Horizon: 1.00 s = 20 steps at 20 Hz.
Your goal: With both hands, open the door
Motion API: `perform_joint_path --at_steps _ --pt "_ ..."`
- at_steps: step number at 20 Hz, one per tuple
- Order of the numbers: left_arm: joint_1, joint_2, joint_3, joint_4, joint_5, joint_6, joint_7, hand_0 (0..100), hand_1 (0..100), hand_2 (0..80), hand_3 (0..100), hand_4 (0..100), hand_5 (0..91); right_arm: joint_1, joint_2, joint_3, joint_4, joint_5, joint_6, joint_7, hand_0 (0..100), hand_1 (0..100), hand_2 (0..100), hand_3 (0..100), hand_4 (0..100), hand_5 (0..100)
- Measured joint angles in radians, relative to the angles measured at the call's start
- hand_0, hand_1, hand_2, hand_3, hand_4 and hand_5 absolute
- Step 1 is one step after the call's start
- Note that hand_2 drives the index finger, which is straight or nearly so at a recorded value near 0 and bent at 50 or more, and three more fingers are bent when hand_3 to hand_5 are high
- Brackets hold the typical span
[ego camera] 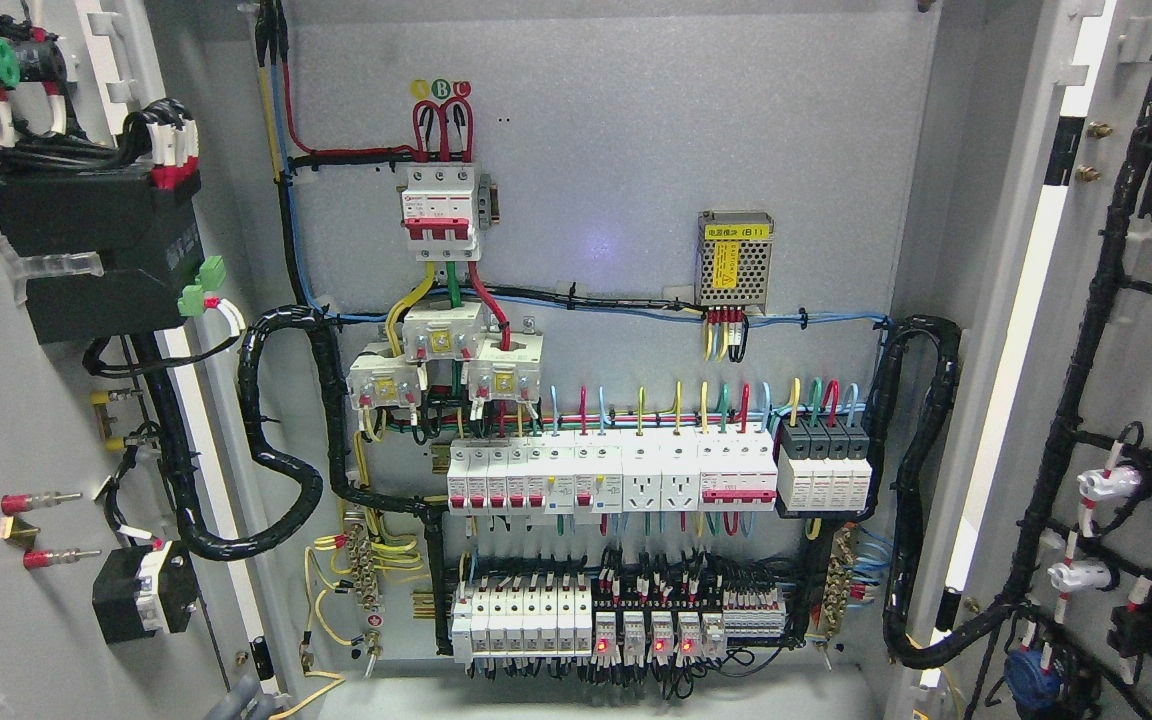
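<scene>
From the head view, the cabinet is standing wide open and the camera is looking straight into it. The left door point(56, 400) is swinging out at the picture's left with its inner face turned inward, and the right door point(1116, 400) is doing the same at the right, so both leaves are lying well apart and the opening between them is fully exposed. Judging by this, the doors are already open.

Only the grey fingers of the hands are showing, at the picture's bottom left and lower right edge; whether they are spread or curled cannot be told, since the rest of both hands is out of sight.

The back panel point(616, 150) is carrying the wiring because everything needs a fixed mount: a red-and-white main breaker point(441, 212) is sitting up top under three coloured markers, a perforated power supply point(734, 258) is hanging to its right, and a row of breakers point(611, 478) is running across the middle with a terminal row point(616, 622) beneath, some lamps glowing red. Black cable looms point(281, 440) are looping from panel to doors, slack enough to let the leaves swing.

The enclosure is plain grey painted metal, evenly lit; no room beyond it is visible.
</scene>
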Motion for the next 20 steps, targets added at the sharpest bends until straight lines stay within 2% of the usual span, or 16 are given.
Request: perform_joint_path --at_steps 20 --pt "0.047 0.069 0.134 0.001 0.102 -0.005 -0.002 0 0 0.0 0 0 0.0 0.071 0.004 -0.056 0.001 -0.056 0.000 0.006 19 0 0 0 0 0"
